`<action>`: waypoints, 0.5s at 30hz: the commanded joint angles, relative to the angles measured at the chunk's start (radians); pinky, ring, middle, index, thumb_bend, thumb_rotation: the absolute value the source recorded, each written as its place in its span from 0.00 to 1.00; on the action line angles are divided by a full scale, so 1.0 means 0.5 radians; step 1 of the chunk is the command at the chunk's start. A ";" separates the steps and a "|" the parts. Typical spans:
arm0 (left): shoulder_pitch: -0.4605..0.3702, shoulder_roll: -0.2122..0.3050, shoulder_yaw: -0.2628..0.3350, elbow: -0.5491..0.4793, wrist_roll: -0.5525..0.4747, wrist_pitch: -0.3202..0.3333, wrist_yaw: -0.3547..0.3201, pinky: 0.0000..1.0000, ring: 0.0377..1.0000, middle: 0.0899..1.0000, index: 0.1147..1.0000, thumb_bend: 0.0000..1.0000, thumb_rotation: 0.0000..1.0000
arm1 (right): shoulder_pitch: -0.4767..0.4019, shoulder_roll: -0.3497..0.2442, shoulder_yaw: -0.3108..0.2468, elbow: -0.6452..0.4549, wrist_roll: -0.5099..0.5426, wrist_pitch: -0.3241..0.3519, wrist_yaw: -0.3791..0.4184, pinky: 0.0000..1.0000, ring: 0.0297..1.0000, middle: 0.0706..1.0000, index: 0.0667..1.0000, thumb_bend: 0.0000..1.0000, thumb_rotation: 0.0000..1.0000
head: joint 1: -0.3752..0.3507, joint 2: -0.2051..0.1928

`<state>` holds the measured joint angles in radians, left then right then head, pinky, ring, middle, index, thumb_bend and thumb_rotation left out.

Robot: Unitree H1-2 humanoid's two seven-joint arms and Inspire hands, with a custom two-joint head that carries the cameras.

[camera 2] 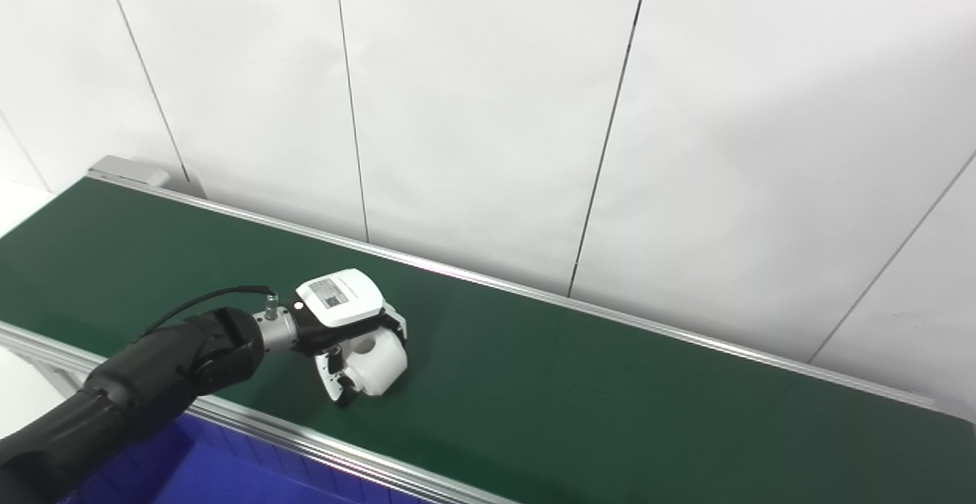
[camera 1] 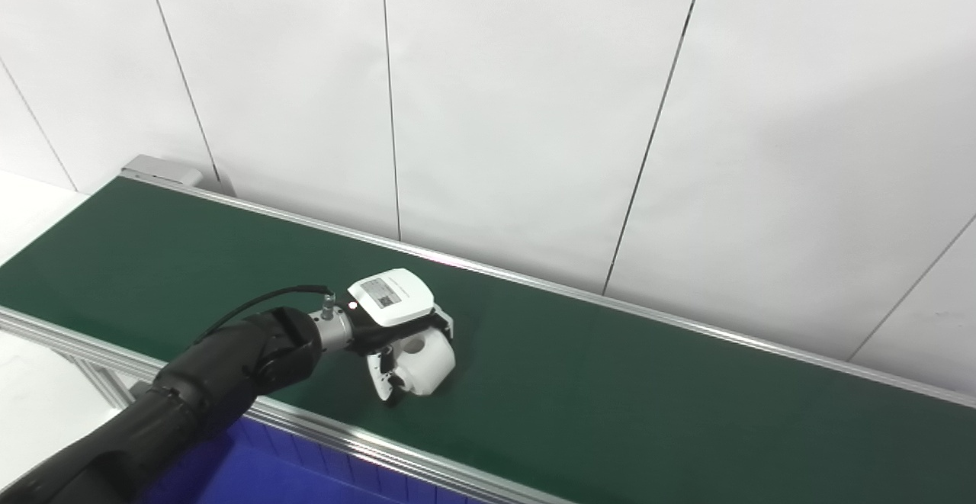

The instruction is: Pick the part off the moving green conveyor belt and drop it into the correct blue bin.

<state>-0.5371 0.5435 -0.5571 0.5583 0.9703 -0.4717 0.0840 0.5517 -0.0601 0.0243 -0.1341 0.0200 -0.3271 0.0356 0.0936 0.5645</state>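
A white cylindrical part with a hole in its end face lies on the green conveyor belt, about midway across the belt's width. My left hand reaches in over the front rail, its white back facing up, and its fingers and thumb curl around the part from above and from the left. The same part and left hand show in the right eye view. Whether the part is lifted off the belt is unclear. My right hand is out of sight.
A blue bin sits below the belt's front aluminium rail, under my left forearm. The rear rail runs along a white panelled wall. The belt stretches bare to the right and to the far left.
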 commanded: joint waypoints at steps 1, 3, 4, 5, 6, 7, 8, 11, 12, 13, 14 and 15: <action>-0.077 0.092 0.000 0.042 0.033 0.005 0.178 0.45 0.41 0.39 0.45 0.54 0.01 | 0.027 0.006 0.002 -0.063 0.004 0.002 0.007 1.00 0.98 1.00 1.00 0.85 1.00 | 0.000 0.004; -0.071 0.091 -0.018 0.049 -0.033 0.004 0.263 0.41 0.37 0.37 0.45 0.53 0.00 | 0.025 0.001 0.003 -0.053 0.009 -0.014 0.011 1.00 0.98 1.00 1.00 0.84 1.00 | -0.002 0.006; -0.066 0.091 -0.023 0.043 -0.073 0.004 0.282 0.41 0.36 0.36 0.45 0.52 0.00 | 0.024 0.003 0.002 -0.051 0.014 -0.015 0.010 1.00 0.98 1.00 1.00 0.84 1.00 | -0.002 0.007; -0.062 0.091 -0.023 0.032 -0.106 0.004 0.279 0.39 0.34 0.35 0.45 0.52 0.00 | 0.023 0.005 0.001 -0.051 0.017 -0.014 0.008 1.00 0.98 1.00 1.00 0.84 1.00 | -0.002 0.007; -0.060 0.091 -0.022 0.022 -0.130 0.004 0.268 0.41 0.36 0.36 0.44 0.52 0.00 | 0.022 0.008 0.000 -0.051 0.016 -0.014 0.005 1.00 0.98 1.00 1.00 0.83 1.00 | -0.003 0.006; -0.055 0.090 -0.014 0.012 -0.159 0.004 0.248 0.45 0.38 0.39 0.44 0.52 0.00 | 0.020 0.010 0.000 -0.049 0.015 -0.016 0.003 1.00 0.97 1.00 1.00 0.83 1.00 | -0.003 0.006; -0.051 0.090 -0.007 0.001 -0.186 0.004 0.232 0.46 0.39 0.39 0.44 0.52 0.00 | 0.019 0.012 0.001 -0.048 0.017 -0.018 0.003 1.00 0.97 1.00 1.00 0.83 1.00 | -0.005 0.013; -0.037 0.101 0.008 -0.052 -0.250 0.004 0.206 0.50 0.41 0.42 0.43 0.53 0.00 | 0.016 0.011 0.001 -0.042 0.023 -0.028 0.007 1.00 0.98 1.00 1.00 0.82 1.00 | -0.003 0.024; -0.029 0.108 0.020 -0.083 -0.266 0.004 0.186 0.52 0.42 0.42 0.43 0.53 0.00 | 0.015 0.008 0.001 -0.040 0.023 -0.033 0.009 1.00 0.98 1.00 1.00 0.81 1.00 | 0.004 0.041; -0.019 0.115 0.040 -0.126 -0.286 0.005 0.156 0.52 0.42 0.42 0.43 0.53 0.00 | 0.015 0.007 0.000 -0.043 0.020 -0.032 0.008 1.00 0.98 1.00 1.00 0.80 1.00 | 0.009 0.051; -0.005 0.124 0.067 -0.184 -0.318 0.006 0.112 0.53 0.43 0.42 0.43 0.53 0.00 | 0.017 0.006 -0.001 -0.058 0.017 -0.019 0.007 1.00 0.97 1.00 1.00 0.80 1.00 | 0.028 0.083; 0.015 0.135 0.100 -0.256 -0.346 0.011 0.063 0.53 0.42 0.41 0.43 0.53 0.00 | 0.021 0.006 -0.001 -0.078 0.019 0.003 0.006 1.00 0.97 1.00 1.00 0.80 1.00 | 0.032 0.090</action>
<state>-0.5063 0.5758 -0.5432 0.4950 0.8373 -0.4701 0.1300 0.5550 -0.0577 0.0259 -0.1349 0.0252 -0.3267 0.0358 0.1058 0.6073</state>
